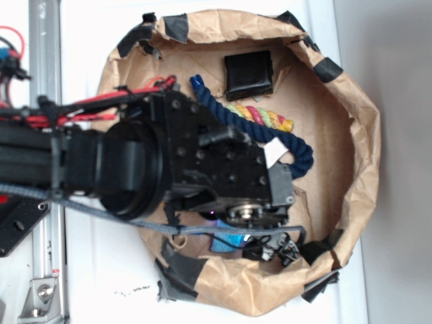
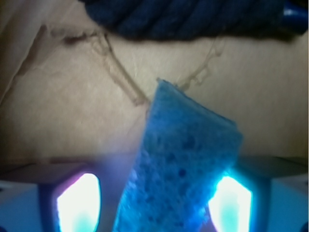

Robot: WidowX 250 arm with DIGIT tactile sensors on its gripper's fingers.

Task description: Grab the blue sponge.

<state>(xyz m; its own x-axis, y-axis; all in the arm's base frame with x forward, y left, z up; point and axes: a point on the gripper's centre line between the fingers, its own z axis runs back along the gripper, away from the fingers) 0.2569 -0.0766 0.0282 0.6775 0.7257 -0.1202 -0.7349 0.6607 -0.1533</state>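
In the wrist view, my left finger pad [image 2: 77, 203] glows at the lower left, with bare brown paper [image 2: 72, 116] ahead of it. Between the pads sits the blue sponge [image 2: 181, 169], tilted, its far corner pointing away from me toward the navy rope [image 2: 193, 17] that lies across the top, well beyond my fingertips. My right finger pad [image 2: 231, 205] sits against the sponge's right edge. My gripper [image 2: 154, 208] is still open around the sponge; the gap at the left pad shows the pads have yet to close on it, probably so that it can be raised off the paper.

In the exterior view, the sponge [image 1: 229, 241] shows only as a blue sliver under my wrist, at my fingertips [image 1: 283, 251]. The rope [image 1: 297, 152] and a black block [image 1: 248, 74] lie apart from the grasp, so neither interferes.
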